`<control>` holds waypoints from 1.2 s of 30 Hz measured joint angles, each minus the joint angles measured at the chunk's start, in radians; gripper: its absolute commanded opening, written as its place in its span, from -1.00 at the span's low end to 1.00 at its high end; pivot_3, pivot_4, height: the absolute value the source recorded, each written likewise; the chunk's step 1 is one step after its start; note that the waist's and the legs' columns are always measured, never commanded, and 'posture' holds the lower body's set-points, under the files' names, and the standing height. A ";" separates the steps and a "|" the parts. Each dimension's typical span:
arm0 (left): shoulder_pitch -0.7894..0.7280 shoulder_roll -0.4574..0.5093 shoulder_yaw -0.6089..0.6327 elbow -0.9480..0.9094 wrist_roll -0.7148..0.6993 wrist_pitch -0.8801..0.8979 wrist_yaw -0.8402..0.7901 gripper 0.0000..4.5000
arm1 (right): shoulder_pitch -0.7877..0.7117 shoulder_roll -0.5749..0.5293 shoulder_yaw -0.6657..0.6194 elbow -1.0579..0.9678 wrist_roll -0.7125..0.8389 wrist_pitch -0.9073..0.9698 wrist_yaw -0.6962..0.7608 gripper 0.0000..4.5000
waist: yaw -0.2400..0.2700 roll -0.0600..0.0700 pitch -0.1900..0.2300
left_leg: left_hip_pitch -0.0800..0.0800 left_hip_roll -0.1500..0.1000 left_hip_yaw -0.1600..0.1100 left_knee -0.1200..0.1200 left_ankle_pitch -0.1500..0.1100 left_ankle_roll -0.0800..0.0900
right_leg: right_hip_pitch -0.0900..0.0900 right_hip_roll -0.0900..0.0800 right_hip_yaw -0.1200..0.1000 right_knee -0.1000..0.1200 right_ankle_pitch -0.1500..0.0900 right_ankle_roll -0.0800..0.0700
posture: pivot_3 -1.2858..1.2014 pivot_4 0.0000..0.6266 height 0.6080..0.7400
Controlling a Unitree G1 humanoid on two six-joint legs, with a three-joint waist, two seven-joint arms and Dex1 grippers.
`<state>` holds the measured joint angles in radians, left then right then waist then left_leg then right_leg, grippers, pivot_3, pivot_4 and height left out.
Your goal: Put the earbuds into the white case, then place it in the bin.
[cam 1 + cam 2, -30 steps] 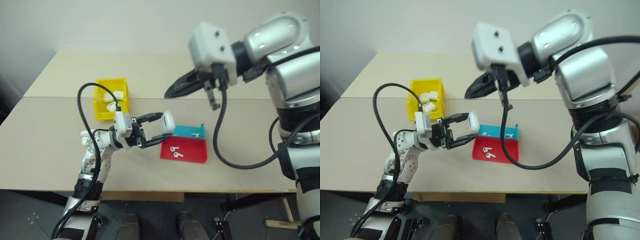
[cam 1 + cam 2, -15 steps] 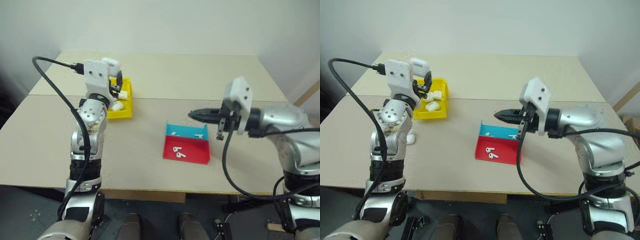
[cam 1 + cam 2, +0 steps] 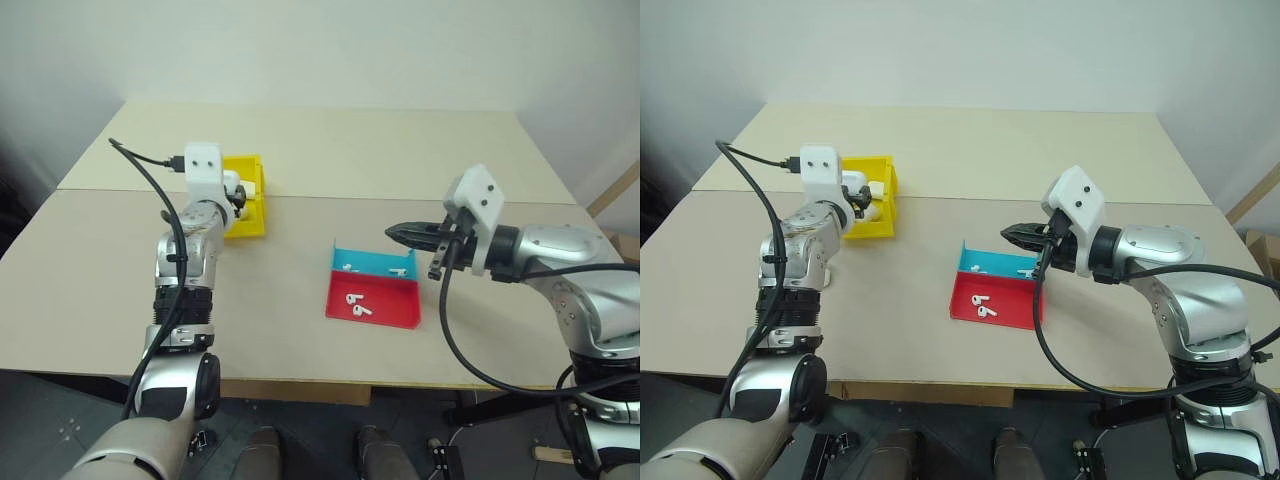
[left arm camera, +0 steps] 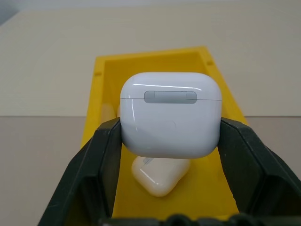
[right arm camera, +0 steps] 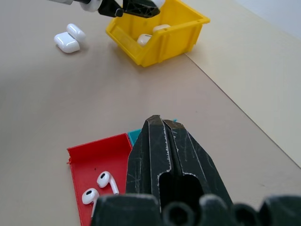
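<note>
left gripper (image 4: 170, 136), moved from mid-table to over the bin (image 4: 216, 179), clamps the glossy, lid-closed white case (image 4: 170, 114); right gripper (image 5: 162, 141) pressed together.

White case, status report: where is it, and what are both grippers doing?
Left gripper holds the glossy white case above the yellow plastic bin. Right gripper shut, empty, over the red tray. Nothing blocking.

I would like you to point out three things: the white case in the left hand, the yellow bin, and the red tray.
white case (image 4: 171, 115): left wrist view, on its front face.
yellow bin (image 4: 153, 59): left wrist view, on its far wall.
red tray (image 3: 385, 306): left eye view, on its bare floor.
</note>
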<state>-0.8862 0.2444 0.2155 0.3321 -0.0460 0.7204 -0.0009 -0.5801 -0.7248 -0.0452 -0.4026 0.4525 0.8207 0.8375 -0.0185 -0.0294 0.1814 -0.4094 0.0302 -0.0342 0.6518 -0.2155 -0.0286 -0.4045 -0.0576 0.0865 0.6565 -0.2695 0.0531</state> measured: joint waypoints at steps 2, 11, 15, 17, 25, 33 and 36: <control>0.000 0.000 -0.002 0.016 -0.003 -0.011 -0.001 0.99 | 0.000 0.000 0.006 0.000 0.000 0.000 -0.012 -1.00 | 0.001 0.000 0.000 | -0.001 0.000 0.000 0.000 0.000 0.000 | 0.000 0.000 0.000 0.000 0.000 0.000 | 0.03 -0.52 1.00; 0.078 0.010 -0.049 -0.057 -0.027 -0.212 -0.100 0.99 | 0.001 -0.018 0.032 -0.007 0.000 0.000 -0.021 -1.00 | 0.003 0.000 0.000 | -0.001 0.000 0.000 0.000 0.000 0.000 | 0.000 0.000 0.000 0.000 0.000 0.000 | 0.03 -0.52 1.00; 0.122 0.041 -0.061 -0.193 -0.066 -0.195 -0.181 0.99 | 0.004 -0.050 0.033 -0.007 0.000 -0.008 -0.004 -1.00 | 0.003 0.000 0.000 | 0.000 0.000 0.000 0.000 0.000 0.000 | 0.000 0.000 0.000 0.000 0.000 0.000 | 0.03 -0.52 1.00; 0.169 0.069 -0.062 -0.276 -0.094 -0.181 -0.234 0.99 | 0.024 -0.096 0.030 -0.007 -0.007 -0.033 0.022 -1.00 | 0.003 0.000 0.000 | 0.000 0.000 0.000 0.000 0.000 0.000 | 0.000 0.000 0.000 0.000 0.000 0.000 | 0.03 -0.52 1.00; 0.548 0.270 0.038 -0.688 -0.485 -0.054 -0.650 0.99 | 0.360 -0.197 -0.147 0.016 -0.046 -0.496 0.268 -1.00 | -0.004 0.000 0.000 | 0.004 0.002 0.003 -0.001 0.000 0.000 | 0.003 0.000 0.001 0.000 0.000 0.000 | 0.03 -0.52 1.00; 0.859 0.563 0.236 -0.808 -0.643 -0.033 -0.950 0.99 | 0.509 -0.270 -0.304 0.074 -0.060 -0.639 0.361 -1.00 | -0.021 -0.001 0.000 | 0.017 0.003 0.004 -0.004 0.000 0.000 | 0.016 0.001 0.002 -0.003 -0.003 0.000 | 0.03 -0.52 1.00; 0.897 0.601 0.311 -0.818 -0.666 -0.043 -0.992 0.99 | 0.524 -0.271 -0.312 0.092 -0.082 -0.660 0.359 -1.00 | -0.020 0.000 0.000 | 0.017 0.003 0.005 -0.004 0.000 0.000 | 0.016 0.001 0.002 -0.004 -0.003 0.000 | 0.03 -0.52 1.00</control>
<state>0.0109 0.8451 0.5262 -0.4864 -0.7117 0.6777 -0.9930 -0.0557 -0.9957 -0.3572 -0.3111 0.3701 0.1609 1.1967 -0.0382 -0.0298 0.1815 -0.3923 0.0334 -0.0295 0.6477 -0.2155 -0.0290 -0.3889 -0.0569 0.0883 0.6525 -0.2725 0.0529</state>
